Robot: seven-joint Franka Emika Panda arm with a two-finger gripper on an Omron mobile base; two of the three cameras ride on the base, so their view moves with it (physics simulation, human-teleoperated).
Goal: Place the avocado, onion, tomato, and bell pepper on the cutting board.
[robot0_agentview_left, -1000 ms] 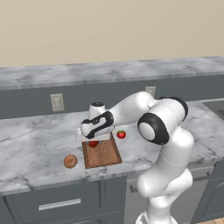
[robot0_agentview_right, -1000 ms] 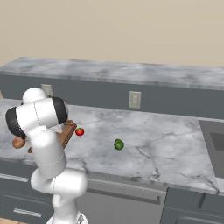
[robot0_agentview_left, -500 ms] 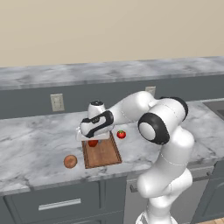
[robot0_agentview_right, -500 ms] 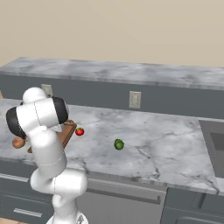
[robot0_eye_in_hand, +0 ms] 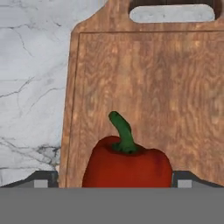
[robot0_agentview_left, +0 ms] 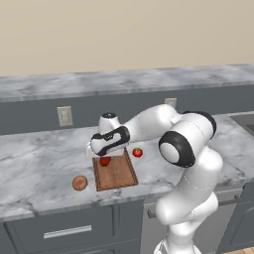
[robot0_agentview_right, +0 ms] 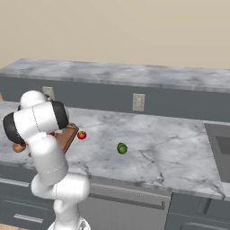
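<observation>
The onion point(robot0_agentview_left: 80, 183) sat nearest the front edge of the marble tabletop point(robot0_agentview_left: 34, 163), just off the left long side of the cutting board point(robot0_agentview_left: 118, 174) and not touching it. The bell pepper point(robot0_eye_in_hand: 127, 167) rested on the board's wood, stem up; in the left base view it showed as a red lump point(robot0_agentview_left: 104, 160) at the board's far end, directly beneath the tool point(robot0_agentview_left: 101, 155). In the hand view the tool point(robot0_eye_in_hand: 112, 183) stood wide, one fingertip point(robot0_eye_in_hand: 42, 181) on each side of the pepper with a clear gap on the left and almost none on the right, so nothing was gripped. The board's looped handle point(robot0_eye_in_hand: 172, 12) lay beyond the pepper in that view. The tomato point(robot0_agentview_left: 137, 152) lay on the tabletop just past the board's far right corner. The avocado point(robot0_agentview_right: 121, 148) lay well apart to the right, alone on the marble. Farthest back, two wall outlets point(robot0_agentview_left: 64, 115) sat in the grey backsplash.
</observation>
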